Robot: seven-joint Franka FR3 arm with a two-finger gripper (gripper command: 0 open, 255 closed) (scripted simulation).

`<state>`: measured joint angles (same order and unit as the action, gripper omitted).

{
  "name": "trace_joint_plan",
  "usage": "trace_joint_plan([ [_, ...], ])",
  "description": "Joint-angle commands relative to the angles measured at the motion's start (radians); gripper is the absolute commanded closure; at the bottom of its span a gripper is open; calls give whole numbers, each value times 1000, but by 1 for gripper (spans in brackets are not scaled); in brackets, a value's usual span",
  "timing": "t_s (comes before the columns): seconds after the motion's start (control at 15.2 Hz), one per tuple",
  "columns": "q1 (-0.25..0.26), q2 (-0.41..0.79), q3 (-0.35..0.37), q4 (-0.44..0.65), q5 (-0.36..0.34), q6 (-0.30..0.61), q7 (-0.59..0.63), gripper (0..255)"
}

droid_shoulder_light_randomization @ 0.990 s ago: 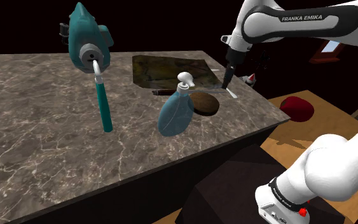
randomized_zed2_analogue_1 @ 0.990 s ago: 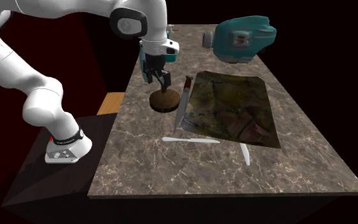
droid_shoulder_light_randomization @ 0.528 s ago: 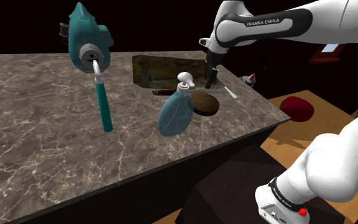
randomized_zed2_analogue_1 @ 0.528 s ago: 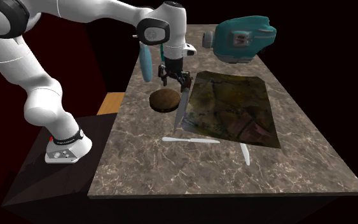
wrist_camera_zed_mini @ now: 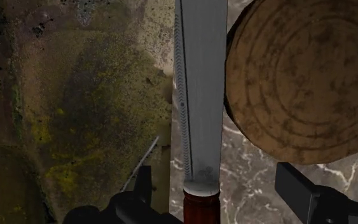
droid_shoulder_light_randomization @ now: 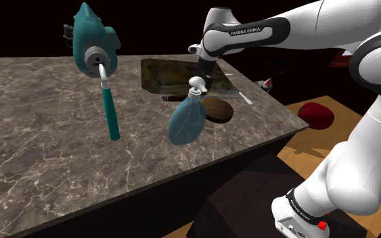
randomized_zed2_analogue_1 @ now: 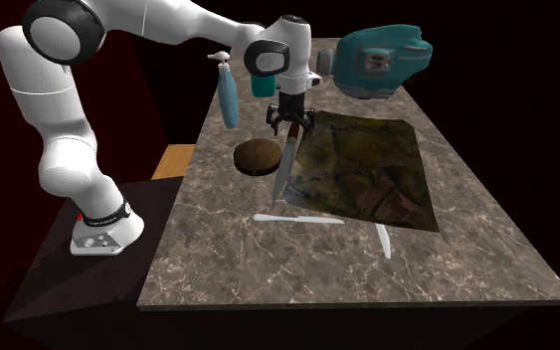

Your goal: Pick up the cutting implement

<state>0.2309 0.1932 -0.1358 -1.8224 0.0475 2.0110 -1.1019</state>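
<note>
marble counter (randomized_zed2_analogue_1: 268,268) – wooden floor (randomized_zed2_analogue_1: 173,161), black area beyond

marble counter (randomized_zed2_analogue_1: 230,261), serrated knife (randomized_zed2_analogue_1: 283,174), round brown disc (randomized_zed2_analogue_1: 257,156), mottled mat (randomized_zed2_analogue_1: 367,174), white utensil (randomized_zed2_analogue_1: 298,219)

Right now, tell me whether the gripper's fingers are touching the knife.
Apart. In the wrist view the open gripper straddles the handle end of the knife, with a clear gap on either side of the handle.

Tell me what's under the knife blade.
Marble countertop shows along both sides of the knife blade near the handle. Farther out the dark mottled mat meets the blade's edge; whether the blade overlaps it is hidden by the blade.
</note>
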Motion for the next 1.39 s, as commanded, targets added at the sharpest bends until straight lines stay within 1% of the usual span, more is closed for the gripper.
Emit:
trace_joint_plan([
  [0.0,2,21,5,1,3,21,-13,0],
  [0.33,2,44,6,-37,8,82,-17,0],
  [0.46,1,47,6,-41,8,89,-17,0],
  [0.53,2,46,7,-43,8,90,-16,255],
  [1.06,1,39,6,-56,7,97,-18,255],
  [1.32,2,32,5,-20,5,53,-15,255],
])
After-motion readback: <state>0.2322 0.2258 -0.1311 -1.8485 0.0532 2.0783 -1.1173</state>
